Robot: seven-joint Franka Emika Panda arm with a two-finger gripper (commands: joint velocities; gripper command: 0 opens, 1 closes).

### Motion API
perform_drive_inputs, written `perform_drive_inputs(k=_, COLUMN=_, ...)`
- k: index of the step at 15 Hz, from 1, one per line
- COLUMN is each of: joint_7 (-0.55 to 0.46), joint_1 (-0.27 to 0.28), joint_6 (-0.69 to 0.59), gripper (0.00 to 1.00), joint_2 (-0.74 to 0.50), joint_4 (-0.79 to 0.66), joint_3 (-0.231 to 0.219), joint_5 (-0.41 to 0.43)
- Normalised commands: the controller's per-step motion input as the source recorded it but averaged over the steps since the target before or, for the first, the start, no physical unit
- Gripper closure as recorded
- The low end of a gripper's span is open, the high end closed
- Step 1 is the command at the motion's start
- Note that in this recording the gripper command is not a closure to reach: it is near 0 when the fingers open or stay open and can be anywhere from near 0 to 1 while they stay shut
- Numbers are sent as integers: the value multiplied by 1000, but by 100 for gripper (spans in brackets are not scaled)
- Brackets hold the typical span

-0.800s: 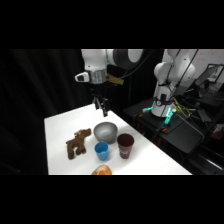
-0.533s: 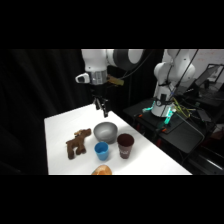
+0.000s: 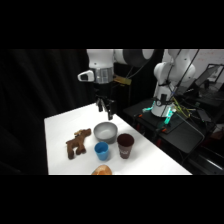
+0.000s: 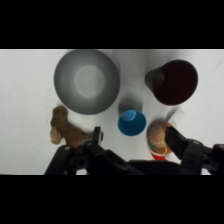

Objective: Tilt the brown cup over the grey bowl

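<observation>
High above the white table (image 3: 60,132), at the centre of the side view, the gripper (image 3: 105,106) hangs with its fingers spread wide and nothing between them. Below it sits the grey bowl (image 3: 105,132), with the brown cup (image 3: 125,145) upright just beside it toward the lower right. A blue cup (image 3: 101,150) stands close to both, a brown toy animal (image 3: 76,143) lies to the left, and an orange rounded object (image 4: 158,138) sits at the lower right of the wrist view. Crowding is the risk: a descent onto the brown cup could clip the blue cup or the bowl's rim, and a loose grip on the tapered wall could let it slip when tilted.
</observation>
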Motion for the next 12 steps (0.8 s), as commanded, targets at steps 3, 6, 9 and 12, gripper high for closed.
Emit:
perform_drive_inputs(k=3, joint_7=257, joint_1=152, joint_6=3, gripper=0, joint_2=-127, joint_4=-88, joint_3=133, joint_5=159)
perform_drive_inputs(k=6, joint_7=247, joint_1=175, joint_6=98, gripper=0, joint_2=-173, joint_4=-209, joint_3=149, joint_5=71)
perform_drive_inputs(k=9, joint_7=114, joint_1=130, joint_6=190, gripper=0, joint_2=-132, joint_4=-250, joint_3=112, joint_5=66)
perform_drive_inputs(k=12, joint_7=-116, joint_1=58, joint_6=452, gripper=0, joint_2=-24, joint_4=-269, joint_3=57, joint_5=106)
